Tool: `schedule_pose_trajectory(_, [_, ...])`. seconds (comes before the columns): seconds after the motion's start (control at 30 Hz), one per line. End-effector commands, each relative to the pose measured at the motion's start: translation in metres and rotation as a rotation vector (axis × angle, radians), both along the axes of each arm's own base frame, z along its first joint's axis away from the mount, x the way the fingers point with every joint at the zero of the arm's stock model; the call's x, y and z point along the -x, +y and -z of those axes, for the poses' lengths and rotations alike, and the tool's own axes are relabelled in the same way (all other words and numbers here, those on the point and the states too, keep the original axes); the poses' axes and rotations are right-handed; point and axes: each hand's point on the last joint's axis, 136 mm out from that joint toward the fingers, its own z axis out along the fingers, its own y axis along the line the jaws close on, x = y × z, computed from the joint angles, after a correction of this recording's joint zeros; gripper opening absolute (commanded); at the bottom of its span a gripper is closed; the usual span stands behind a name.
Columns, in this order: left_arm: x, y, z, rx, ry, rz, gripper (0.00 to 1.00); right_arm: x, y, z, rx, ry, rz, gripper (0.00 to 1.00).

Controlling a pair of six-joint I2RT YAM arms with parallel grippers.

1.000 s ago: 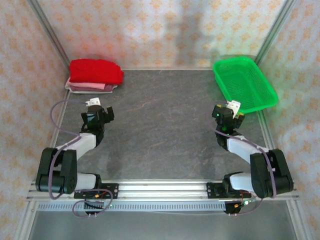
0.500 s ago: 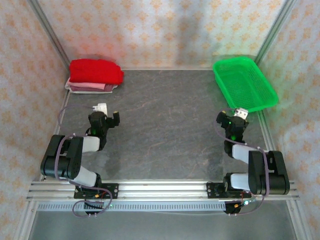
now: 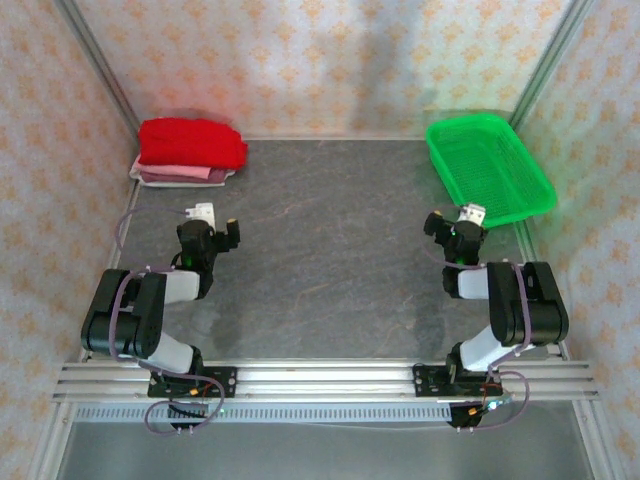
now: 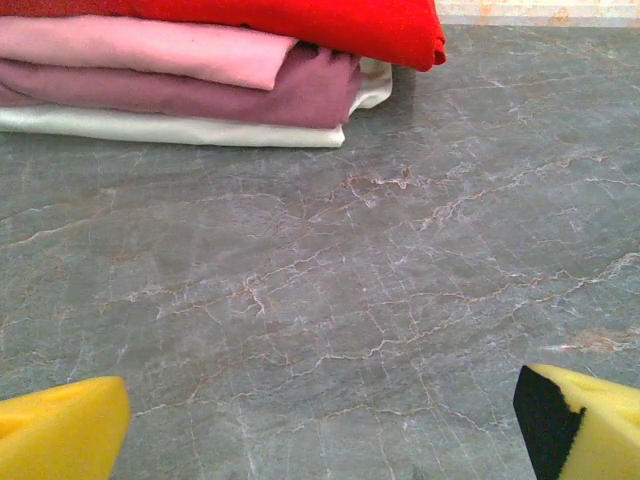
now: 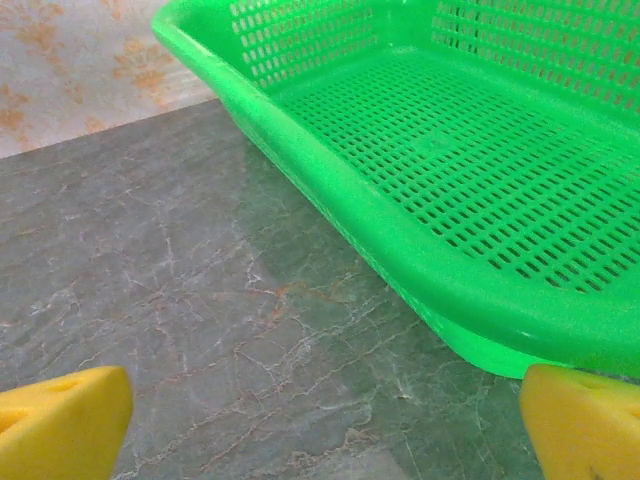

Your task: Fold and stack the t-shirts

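Left pincer (image 3: 212,222) spread wide, empty, low over counter (image 3: 330,260), facing t-shirts (image 3: 190,152). Right pincer (image 3: 458,216) likewise wide, empty, just beside green basket (image 3: 490,170).

T-shirts stacked at far left corner: red t-shirt (image 4: 300,20) on top, then pink t-shirt (image 4: 150,50), mauve t-shirt (image 4: 200,92), whitish t-shirt (image 4: 170,128) at bottom.

Likely light, limp, quick to slump and unfold. Best pinched at folded edge, or stack squeezed from both sides.

No brand, label or writing legible.

A bright green perforated plastic basket (image 3: 488,168) rests at the far right of the dark grey marble-patterned tabletop (image 3: 330,240). Pale walls with an orange floral print (image 3: 330,60) enclose three sides. A ribbed aluminium rail (image 3: 320,378) spans the near edge.
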Motion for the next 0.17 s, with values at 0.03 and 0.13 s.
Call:
schedule_pose_trajectory(0.03, [-0.0059,0.0005,-0.0086,-0.018,-0.022,-0.005,1.00,0.0022,0.0027,0.0025,0.018,0.016,-0.015,0.99])
schedule_pose_trajectory(0.13, [-0.0047,0.0013,-0.0096,-0.019,-0.032,-0.010,1.00,0.0024,0.0028,0.0022,0.020,0.016,-0.014,0.99])
